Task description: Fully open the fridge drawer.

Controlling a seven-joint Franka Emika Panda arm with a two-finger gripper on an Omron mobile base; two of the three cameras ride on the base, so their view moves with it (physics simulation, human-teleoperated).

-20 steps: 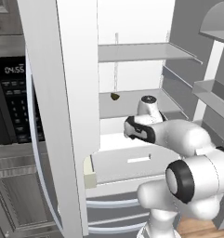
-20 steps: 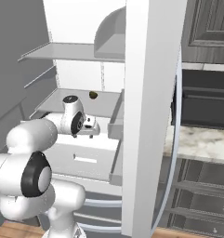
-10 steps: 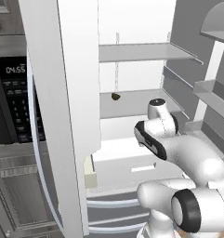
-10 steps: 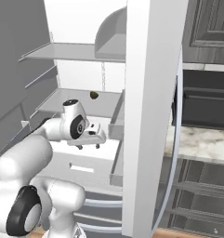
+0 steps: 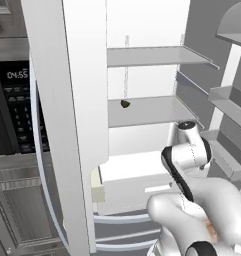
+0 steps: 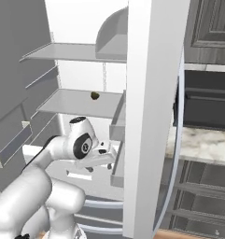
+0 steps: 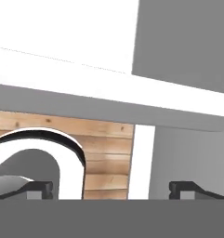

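The fridge drawer (image 5: 127, 177) is a wide white bin below the lowest shelf, standing out from the fridge, with its small handle slot (image 5: 157, 189) on the front panel. From the right base view the drawer (image 6: 48, 156) and its slot (image 6: 79, 176) sit behind my arm. My gripper (image 6: 112, 153) hangs over the drawer's right end, above and right of the slot. In the hand view the gripper (image 7: 111, 188) is open, its fingertips (image 7: 39, 188) wide apart with nothing between them, over a white and grey edge (image 7: 108, 93) and wooden floor.
The open left fridge door (image 5: 67, 125) stands close on the left, the right door (image 6: 149, 116) close on the right. Grey shelves (image 5: 147, 110) sit above the drawer, one carrying a small dark item (image 5: 125, 103). Curved door bins (image 5: 227, 100) are at the right.
The drawer's front panel has slid outward towards me. My hand has dropped and swung to the right, away from above the slot.
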